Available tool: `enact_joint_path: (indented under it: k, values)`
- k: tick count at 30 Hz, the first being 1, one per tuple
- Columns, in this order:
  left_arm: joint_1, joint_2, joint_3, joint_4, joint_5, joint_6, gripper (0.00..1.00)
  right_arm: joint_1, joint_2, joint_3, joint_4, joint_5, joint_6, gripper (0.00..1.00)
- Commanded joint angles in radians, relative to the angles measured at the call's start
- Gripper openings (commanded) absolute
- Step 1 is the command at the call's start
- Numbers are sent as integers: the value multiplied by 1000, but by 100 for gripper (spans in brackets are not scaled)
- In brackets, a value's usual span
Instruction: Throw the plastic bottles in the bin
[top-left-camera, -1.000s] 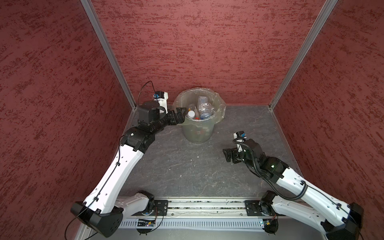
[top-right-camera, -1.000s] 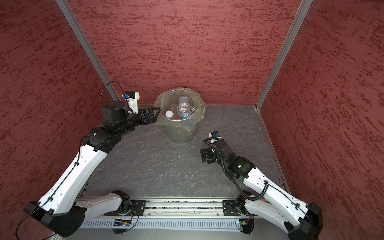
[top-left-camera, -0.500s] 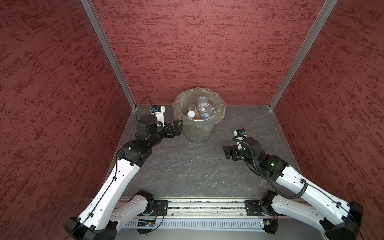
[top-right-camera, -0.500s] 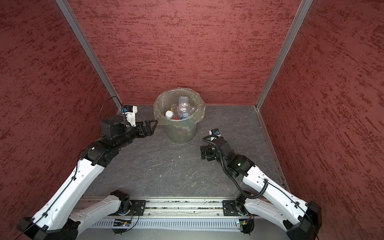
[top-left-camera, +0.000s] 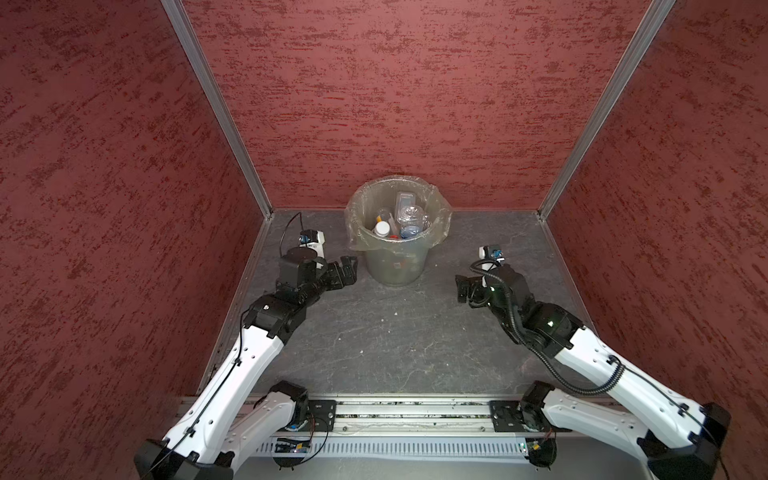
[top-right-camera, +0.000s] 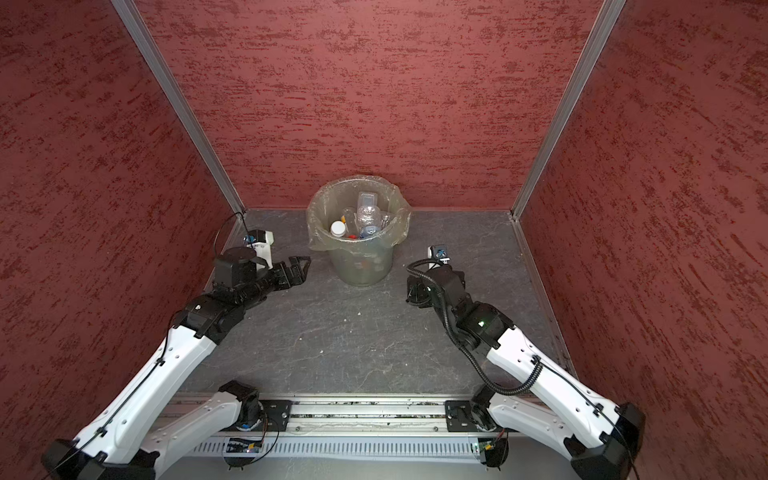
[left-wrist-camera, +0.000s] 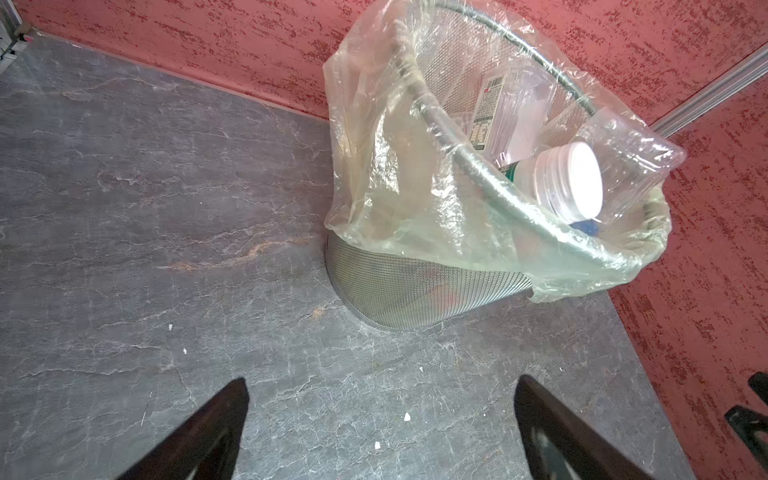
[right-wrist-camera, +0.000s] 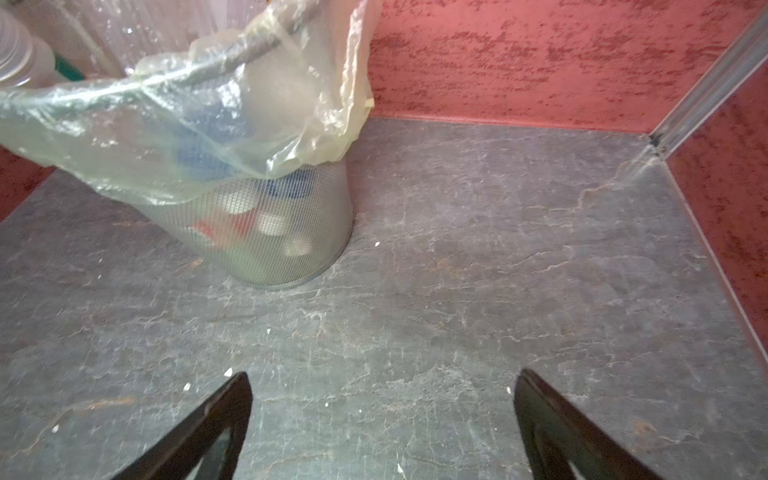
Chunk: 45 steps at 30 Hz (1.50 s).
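Left wrist view shows you the left pincer (left-wrist-camera: 382, 378) spread wide and empty over the desk (left-wrist-camera: 124, 208), near the bin (left-wrist-camera: 415, 291). The right pincer (right-wrist-camera: 383, 372) is also spread, holding nothing. The plastic bottles (left-wrist-camera: 565, 183) lie inside the bin.

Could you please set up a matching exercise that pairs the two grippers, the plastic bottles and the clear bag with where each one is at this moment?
Things
1. left gripper
2. right gripper
3. plastic bottles
4. clear bag

Places and states
A. folded over the rim of the bin
B. open and empty, to the right of the bin in both top views
C. piled inside the bin
D. open and empty, to the left of the bin in both top views

Pairs: 1-D, 2-B, 3-C, 4-A
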Motion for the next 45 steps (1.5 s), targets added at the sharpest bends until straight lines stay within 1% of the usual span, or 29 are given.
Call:
enact_joint_path:
  k: [1,2,4,7,10,12,13,15,17,18,20,25,28,30,33,34,37,41,43,45]
  values:
    - [5,-10,-13,81,-9,48,100,-28,-28,24,30,118,2,98]
    - [5,-14,-28,109,5,74,100,-43,-37,20,47,125,-1,99]
    - [6,-26,-58,146,-4,85,100,-74,-49,23,62,124,-9,99]
    - [0,-58,-125,236,-11,140,100,-118,-46,40,66,121,-20,98]
    - [-2,-100,-199,325,-43,177,100,-139,-28,39,102,103,-83,99]
    - [-2,-120,-245,366,-84,202,100,-140,-28,14,147,168,-101,99]
    - [-3,-124,-263,378,-120,207,100,-140,-41,-16,192,183,-122,98]
    - [-3,-133,-304,404,-207,219,100,-141,-104,-112,356,193,-184,98]
    - [-2,-136,-338,425,-266,225,100,-141,-175,-208,511,192,-234,96]
    - [-2,-137,-356,440,-282,227,100,-143,-205,-234,553,181,-254,96]
    - [0,-142,-389,474,-306,233,100,-152,-207,-243,566,182,-266,97]
    - [20,-146,-477,621,-406,308,100,-166,-130,-248,578,177,-279,98]
    - [45,-141,-543,758,-399,409,100,-177,-107,-268,611,159,-277,99]
    - [82,-135,-577,832,-388,427,99,-190,-99,-282,629,139,-289,98]
    - [184,-135,-613,868,-266,395,100,-221,-90,-321,677,85,-301,98]
    - [221,-132,-634,908,-220,379,99,-234,-85,-334,693,71,-301,99]
    - [316,-104,-662,967,-92,365,100,-256,-73,-370,746,71,-301,98]
    - [407,-6,-661,1078,36,340,99,-275,-68,-406,810,69,-317,98]
    - [426,76,-655,1138,64,336,100,-280,-56,-415,837,75,-328,98]
    - [430,157,-641,1174,69,342,99,-290,-42,-419,851,74,-334,98]
